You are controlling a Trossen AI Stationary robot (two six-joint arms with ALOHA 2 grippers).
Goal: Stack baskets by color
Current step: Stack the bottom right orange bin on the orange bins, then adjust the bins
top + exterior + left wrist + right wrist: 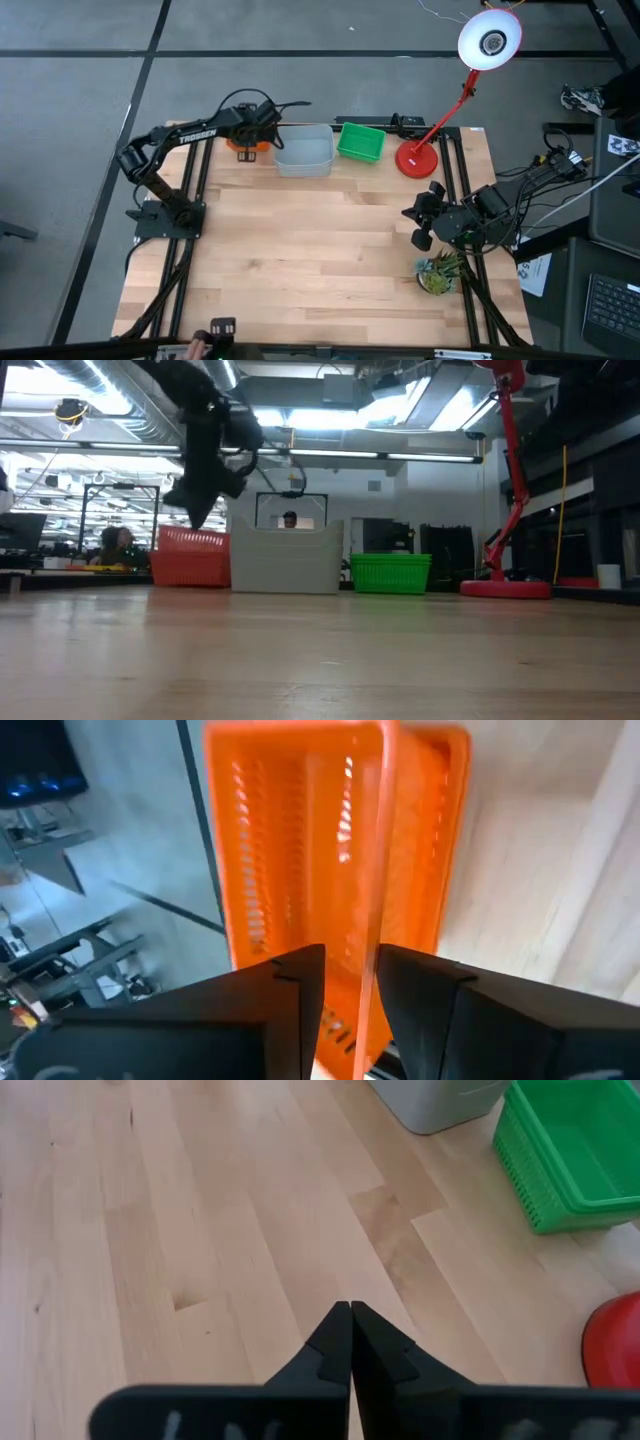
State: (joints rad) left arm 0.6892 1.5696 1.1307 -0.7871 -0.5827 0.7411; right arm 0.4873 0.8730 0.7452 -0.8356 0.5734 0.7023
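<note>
Three sets of baskets stand in a row along the table's far edge: orange baskets (246, 149) nested at the left, grey-white baskets (304, 151) in the middle, green baskets (361, 141) to the right. My left gripper (262, 128) hovers over the orange baskets (330, 850), open, one finger on each side of a long wall. In the low view it (197, 515) sits just above the orange rim (192, 540). My right gripper (350, 1342) is shut and holds nothing, above bare wood near the table's right edge (420, 228). My left gripper comes slanting down from above with its fingers along the orange basket's long wall (372, 890), which runs up through the gap between them. The baskets rest on the table. Whether either finger touches the wall, I cannot tell.
A red desk lamp stands with its round base (416, 160) at the far right, its head (490, 40) reaching beyond the table. A small potted plant (440, 272) sits by the right edge. The wooden table (300, 260) is bare in its middle and near half.
</note>
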